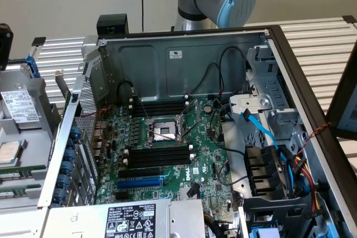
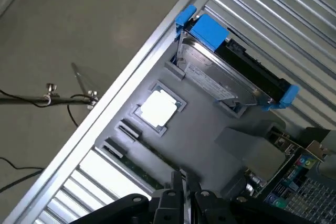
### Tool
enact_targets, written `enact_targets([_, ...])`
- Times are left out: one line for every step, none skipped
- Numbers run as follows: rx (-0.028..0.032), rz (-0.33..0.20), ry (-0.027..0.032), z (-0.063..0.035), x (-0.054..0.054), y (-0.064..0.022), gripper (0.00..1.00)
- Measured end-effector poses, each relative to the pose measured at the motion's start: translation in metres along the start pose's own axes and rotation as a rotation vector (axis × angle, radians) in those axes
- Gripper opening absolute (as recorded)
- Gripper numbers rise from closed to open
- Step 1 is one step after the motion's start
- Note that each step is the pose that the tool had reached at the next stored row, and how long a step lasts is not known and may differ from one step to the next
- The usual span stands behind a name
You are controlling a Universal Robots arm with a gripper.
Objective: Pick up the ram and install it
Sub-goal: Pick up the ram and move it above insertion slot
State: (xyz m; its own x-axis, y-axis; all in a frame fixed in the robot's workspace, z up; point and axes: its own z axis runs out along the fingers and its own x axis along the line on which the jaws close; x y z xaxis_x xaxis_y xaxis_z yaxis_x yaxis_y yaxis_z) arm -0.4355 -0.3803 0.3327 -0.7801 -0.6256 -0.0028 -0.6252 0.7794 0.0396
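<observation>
The gripper (image 2: 182,191) hung with its fingers (image 2: 169,199) only a narrow gap apart, holding nothing that I could see, right over one end of the ram (image 2: 148,164). Whether they touched it I couldn't tell. The ram was a long, thin, dark green stick, standing on its long side along the edge of the grey tray (image 2: 210,129) next to the slatted table (image 2: 100,182). Further in on the tray sat a square silver chip (image 2: 157,107), and past it a drive (image 2: 220,74) in blue brackets. The open case (image 1: 184,59) stood beside the tray.
</observation>
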Motion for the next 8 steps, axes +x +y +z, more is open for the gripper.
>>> enact_targets([-0.0002,-0.019,0.0007,0.001,0.0,0.0,0.18])
enact_targets([-0.0003,-0.037,0.0014,0.002,0.0,-0.0001,0.18])
enact_targets([-0.0005,-0.056,0.002,0.003,0.0,-0.0001,0.18])
enact_targets([-0.0005,-0.073,0.0025,0.0041,0.0,-0.0002,0.18])
enact_targets([-0.0008,-0.092,0.0033,0.0051,0.0,-0.0002,0.18])
enact_targets([-0.0009,-0.109,0.0039,0.0061,0.0,-0.0003,0.18])
enact_targets([-0.0011,-0.128,0.0045,0.0072,0.0,-0.0003,0.18])
enact_targets([-0.0014,-0.146,0.0051,0.0083,0.0,-0.0003,0.2])
